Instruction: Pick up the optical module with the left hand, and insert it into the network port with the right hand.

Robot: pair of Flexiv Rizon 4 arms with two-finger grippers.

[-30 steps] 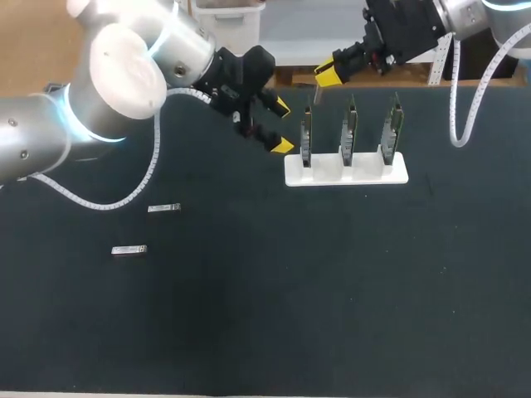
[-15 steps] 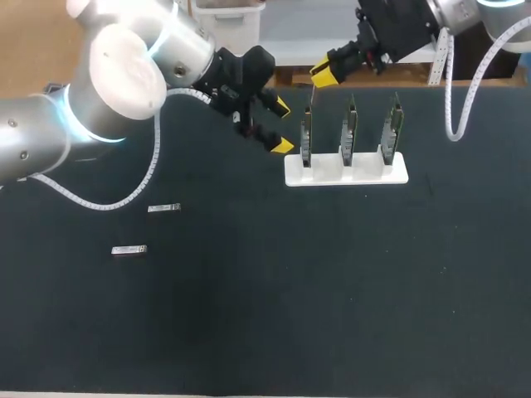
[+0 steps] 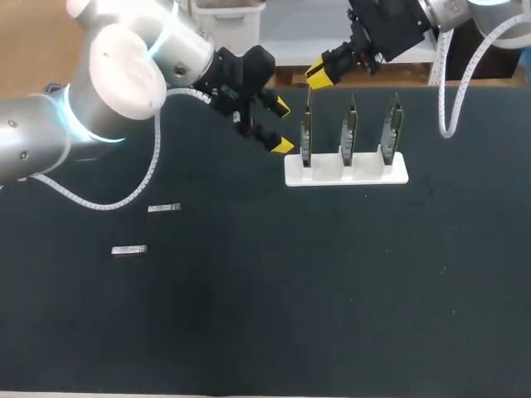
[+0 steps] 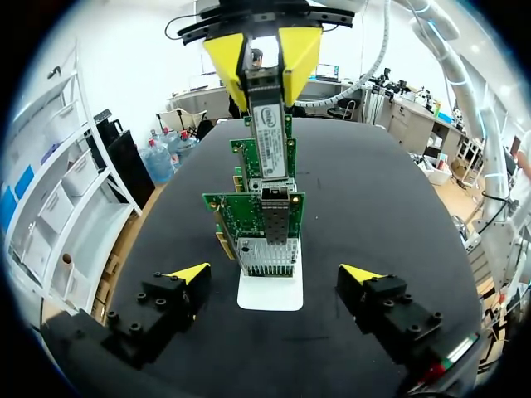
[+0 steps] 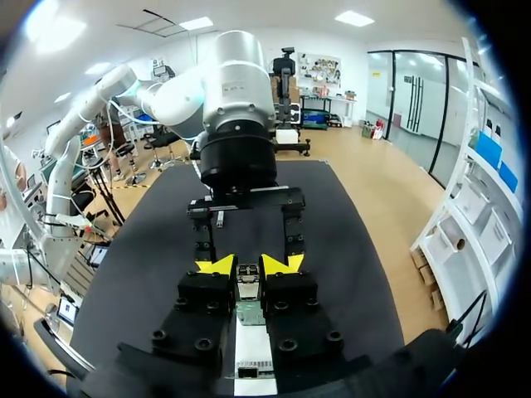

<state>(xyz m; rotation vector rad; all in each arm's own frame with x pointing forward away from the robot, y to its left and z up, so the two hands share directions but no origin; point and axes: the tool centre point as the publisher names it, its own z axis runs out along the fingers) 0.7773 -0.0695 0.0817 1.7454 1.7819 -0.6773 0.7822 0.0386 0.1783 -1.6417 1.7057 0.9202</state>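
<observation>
Counts first: two grippers, three network cards [image 3: 349, 133] upright in a row in one white stand [image 3: 365, 176], three modules in all. One optical module [image 4: 267, 124] pinched in the right gripper [image 3: 319, 78]. Two spare modules [image 3: 163, 207] flat on the table [image 3: 249, 332], well apart from the stand at roughly 8 o'clock of it, one at 7 o'clock of the other. Right gripper fingers drawn in to a narrow gap, yellow tips pressed on the module's two side faces, as also seen from its own wrist [image 5: 247, 265]. Module hanging lengthways out of those tips, straight down over the end card nearest the left gripper [image 3: 283, 126], at 12 o'clock of that card in the head view. Lower end right at the network port [image 4: 276, 206], a metal cage on the green board. Touching or already entered: cannot tell. Left gripper spread wide, holding nothing, near the stand at 9 o'clock of it and looking down the row of cards end-on, stand ahead of its fingers and apart from both. Module look: slim straight bar, silver-grey metal, white label with dark print on the face toward the left wrist, about as wide as the port cage.
</observation>
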